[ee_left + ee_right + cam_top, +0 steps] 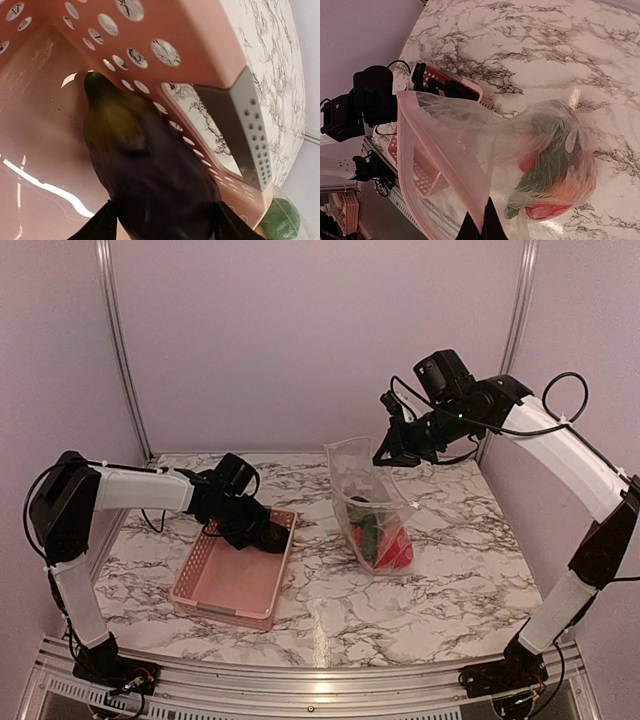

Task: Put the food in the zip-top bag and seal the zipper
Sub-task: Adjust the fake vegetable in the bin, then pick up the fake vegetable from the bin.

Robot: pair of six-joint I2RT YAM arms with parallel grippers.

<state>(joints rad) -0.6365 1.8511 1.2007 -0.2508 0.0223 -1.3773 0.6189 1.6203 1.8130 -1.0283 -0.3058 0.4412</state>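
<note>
A white table (470,570) veined in grey marble fills the floor of the cell. Plain pale lilac walls (300,340) close it in, with 2 aluminium posts (118,340) running up the corners.

On the left, a pink basket (215,610) with perforated sides sits on the marble. The left gripper (262,533) reaches down into its far right corner. The dark purple eggplant (150,170) lies lengthwise between the 2 fingers (97,227), green cap pointing away toward the basket's holed wall. Its flanks fill the gap, and both fingers press against it in a grip. Whether it is off the basket floor cannot be told.

To the right, near the table's middle, the zip-top bag (350,475) stands with its mouth up and its bottom on the marble. Red and green food (385,540) is heaped in its lower end. The right gripper (390,455) has its jaws together, pinched on the bag's top edge and holding it up. The pale pink zipper (407,150) gapes unsealed.
</note>
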